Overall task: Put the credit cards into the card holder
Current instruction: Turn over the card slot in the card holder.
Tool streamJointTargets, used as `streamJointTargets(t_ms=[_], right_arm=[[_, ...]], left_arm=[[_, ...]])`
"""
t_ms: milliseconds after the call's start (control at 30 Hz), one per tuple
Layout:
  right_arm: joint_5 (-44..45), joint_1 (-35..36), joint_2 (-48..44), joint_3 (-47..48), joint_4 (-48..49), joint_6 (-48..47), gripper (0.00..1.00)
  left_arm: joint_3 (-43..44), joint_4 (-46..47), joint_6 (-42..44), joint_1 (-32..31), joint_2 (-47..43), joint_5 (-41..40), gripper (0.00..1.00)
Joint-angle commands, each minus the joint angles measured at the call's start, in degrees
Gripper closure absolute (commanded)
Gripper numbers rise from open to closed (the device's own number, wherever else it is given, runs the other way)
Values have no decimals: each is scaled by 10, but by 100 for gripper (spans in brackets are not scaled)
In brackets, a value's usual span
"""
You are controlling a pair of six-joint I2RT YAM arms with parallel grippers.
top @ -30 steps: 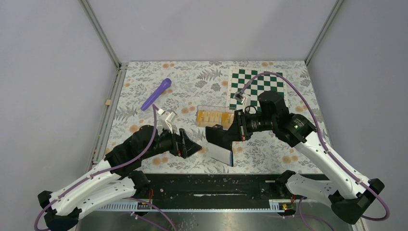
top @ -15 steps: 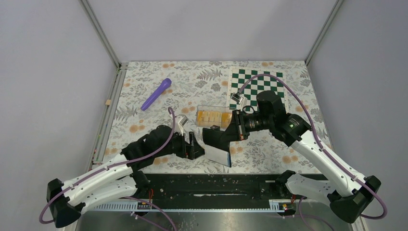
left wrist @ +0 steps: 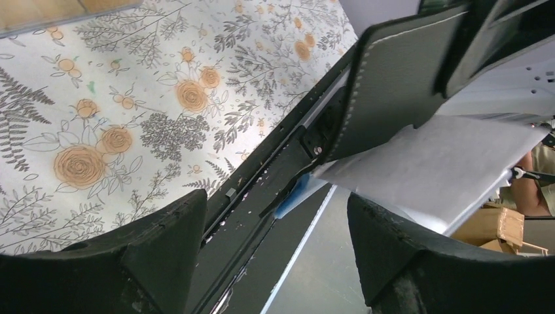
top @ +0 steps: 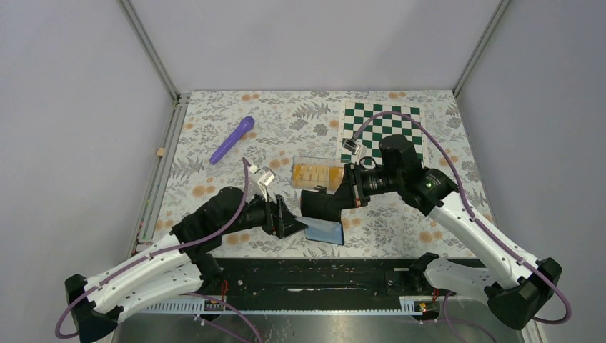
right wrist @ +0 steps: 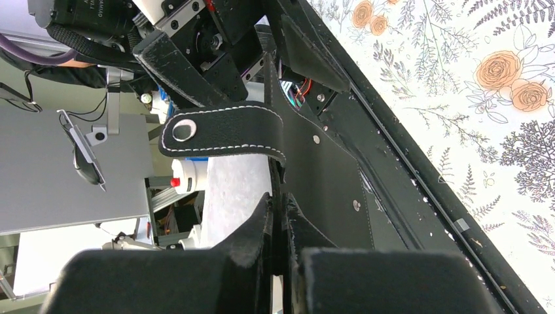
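Observation:
The card holder (top: 320, 206) is a black wallet, open, with a pale blue-grey lining (top: 323, 230) hanging near the table's front edge. My right gripper (top: 346, 194) is shut on the wallet's black flap (right wrist: 314, 176) and holds it up; its strap with a snap (right wrist: 222, 133) sticks out. My left gripper (top: 289, 216) is open just left of the wallet's lower flap; in the left wrist view the lining (left wrist: 438, 163) hangs between and above its fingers (left wrist: 163, 242). The orange-yellow credit cards (top: 314, 174) lie in the clear box behind the wallet.
A clear plastic box (top: 319, 174) sits mid-table. A purple pen-like object (top: 231, 139) lies at the back left. A green-and-white chequered mat (top: 380, 128) lies at the back right. A black rail (top: 314, 275) runs along the front edge.
My left gripper has barely moved and still sits beside the wallet's lower flap. The right gripper has barely moved, and the wallet hangs about where it was.

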Motion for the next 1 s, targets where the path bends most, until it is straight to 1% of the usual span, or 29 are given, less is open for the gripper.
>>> streamJointTargets(t_ms=[0,233,433,633,733,867,900,933,967], right_arm=[[-22,-5,1,-1,21,1,100],[-43,-6,1,-4,31,6,100],[-95,-6,-6,-35,104,54,100],[-115,-6,-15,-42,137,77,100],[-117,-6,-16,-43,151,89,100],[-122,-6,-15,-50,192,123,100],[-123,-6,-15,-51,198,128,100],[-122,-6,-14,-51,202,131,100],[-121,-6,-13,-51,203,132,100]], left_arm=[[11,47,6,0,-5,31,23],[-4,72,1,0,-3,19,23],[-29,158,-7,-1,-13,25,22],[-61,259,-10,-1,-25,53,21],[-73,292,-17,0,-29,68,23],[-76,307,-27,-1,-22,98,35],[-77,311,-33,0,-19,103,40],[-77,312,-36,0,-17,104,47],[-76,313,-39,-1,-16,106,58]])
